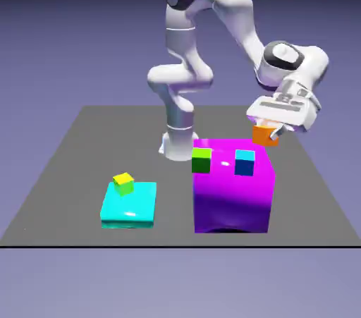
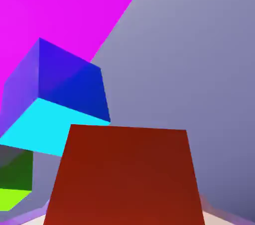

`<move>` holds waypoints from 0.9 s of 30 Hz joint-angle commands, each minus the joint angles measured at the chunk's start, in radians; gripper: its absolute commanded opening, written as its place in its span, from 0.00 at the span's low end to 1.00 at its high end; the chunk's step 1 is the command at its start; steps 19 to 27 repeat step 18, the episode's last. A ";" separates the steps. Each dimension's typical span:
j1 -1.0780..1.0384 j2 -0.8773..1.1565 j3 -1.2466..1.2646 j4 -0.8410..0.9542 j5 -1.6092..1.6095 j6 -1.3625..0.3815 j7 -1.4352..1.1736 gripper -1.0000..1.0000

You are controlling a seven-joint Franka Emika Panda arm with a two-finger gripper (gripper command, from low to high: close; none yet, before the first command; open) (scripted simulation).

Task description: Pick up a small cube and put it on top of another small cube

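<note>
The gripper (image 1: 270, 130) was pinched on the orange cube (image 1: 265, 135), which hung in the air at the far right corner of the magenta block (image 1: 233, 193), clear of its top, with the hand tilted rather than plumb. That tilt looked like the main hazard: set down askew, the cube would probably land on an edge and tip or slide off its target. In the hand view the orange cube (image 2: 124, 176) filled the bottom and hid the fingertips, so the squareness of the grip could not be told; a loose or off-centre hold might let it twist on release. The likely target, the blue cube (image 1: 245, 162), sat on the block's top at roughly seven o'clock from the held cube in the exterior view, and near it; a low approach could knock it along the top or off the near edge. The green cube (image 1: 202, 160) stood just beside the blue at its nine o'clock, apart from it, close enough to be clipped by a wide swing. Well apart, at about eight o'clock, a yellow-green cube (image 1: 123, 183) rested on a cyan slab (image 1: 129, 204), out of the way. Nothing stood between the orange cube and the blue one.
</note>
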 commanded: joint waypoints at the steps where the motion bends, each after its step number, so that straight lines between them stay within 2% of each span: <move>1: -0.002 0.001 -0.008 0.015 0.042 -0.024 -0.019 0.00; 8: 0.012 0.016 -0.031 0.124 0.287 -0.143 -0.138 0.00; 12: -0.018 0.056 -0.063 0.012 0.226 0.001 -0.086 0.00; 13: -0.018 0.056 -0.063 0.012 0.226 0.001 -0.086 1.00; 18: 0.012 0.016 -0.031 0.124 0.287 -0.143 -0.138 1.00; 27: 0.012 0.016 -0.031 0.124 0.287 -0.143 -0.138 1.00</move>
